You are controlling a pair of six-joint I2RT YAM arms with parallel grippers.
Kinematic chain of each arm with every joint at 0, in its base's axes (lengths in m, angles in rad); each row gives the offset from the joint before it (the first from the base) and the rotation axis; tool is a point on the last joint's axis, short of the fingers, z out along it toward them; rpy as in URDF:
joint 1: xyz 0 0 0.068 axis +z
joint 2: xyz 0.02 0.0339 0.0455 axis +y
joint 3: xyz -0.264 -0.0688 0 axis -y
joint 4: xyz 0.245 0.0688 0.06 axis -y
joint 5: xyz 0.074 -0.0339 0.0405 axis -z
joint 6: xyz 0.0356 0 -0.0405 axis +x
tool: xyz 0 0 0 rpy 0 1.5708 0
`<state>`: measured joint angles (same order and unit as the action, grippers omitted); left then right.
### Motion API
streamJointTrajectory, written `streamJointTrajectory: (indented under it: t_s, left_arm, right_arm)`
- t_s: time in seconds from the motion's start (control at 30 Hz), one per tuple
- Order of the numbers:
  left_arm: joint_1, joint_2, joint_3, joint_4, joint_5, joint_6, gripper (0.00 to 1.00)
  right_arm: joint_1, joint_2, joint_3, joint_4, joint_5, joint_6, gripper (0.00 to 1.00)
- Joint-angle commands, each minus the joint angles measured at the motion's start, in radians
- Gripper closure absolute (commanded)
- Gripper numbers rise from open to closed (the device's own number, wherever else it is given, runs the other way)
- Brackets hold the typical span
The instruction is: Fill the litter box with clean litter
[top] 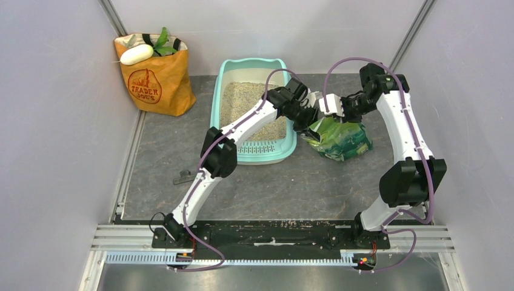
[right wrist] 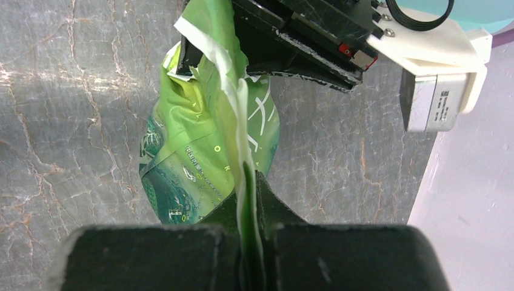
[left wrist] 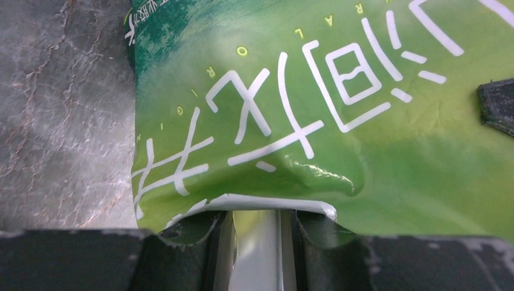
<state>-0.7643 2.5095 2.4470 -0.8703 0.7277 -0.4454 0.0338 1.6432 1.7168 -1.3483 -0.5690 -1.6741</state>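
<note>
The litter box is sitting at left, clean litter covering its floor. Beside it, the left gripper and right gripper are each pinching the top edge of the green bag (slick, floppy film, probably bottom-heavy with loose granules).

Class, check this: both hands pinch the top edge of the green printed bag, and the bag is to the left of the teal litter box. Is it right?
One detail is wrong: the green printed bag is to the right of the litter box, not its left, as the top external view shows. The left hand and right hand both pinch its top edge.
</note>
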Motion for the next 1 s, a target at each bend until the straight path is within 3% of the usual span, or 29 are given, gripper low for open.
streamJointTrajectory:
  t_s: [0.0, 0.17, 0.27, 0.4, 0.73, 0.97]
  left_arm:
    - [0.019, -0.051, -0.138, 0.256, 0.119, -0.147, 0.98]
    - [0.055, -0.117, -0.264, 0.459, 0.236, -0.233, 0.98]
    - [0.059, -0.173, -0.380, 0.696, 0.331, -0.331, 0.98]
    - [0.062, -0.189, -0.419, 0.849, 0.409, -0.441, 0.98]
    - [0.136, -0.250, -0.481, 0.860, 0.444, -0.551, 0.98]
    - [0.188, -0.329, -0.558, 0.755, 0.453, -0.504, 0.98]
  right_arm:
    - [0.022, -0.065, 0.002, 0.027, -0.128, 0.008, 1.00]
    - [-0.009, -0.078, -0.003, 0.005, -0.123, -0.007, 1.00]
    - [-0.028, -0.080, -0.002, 0.002, -0.120, -0.015, 1.00]
    - [-0.065, -0.080, 0.014, -0.005, -0.118, -0.019, 1.00]
    - [-0.142, -0.056, 0.092, -0.021, -0.142, -0.016, 1.00]
    - [-0.155, -0.064, 0.109, 0.030, -0.192, 0.040, 1.00]
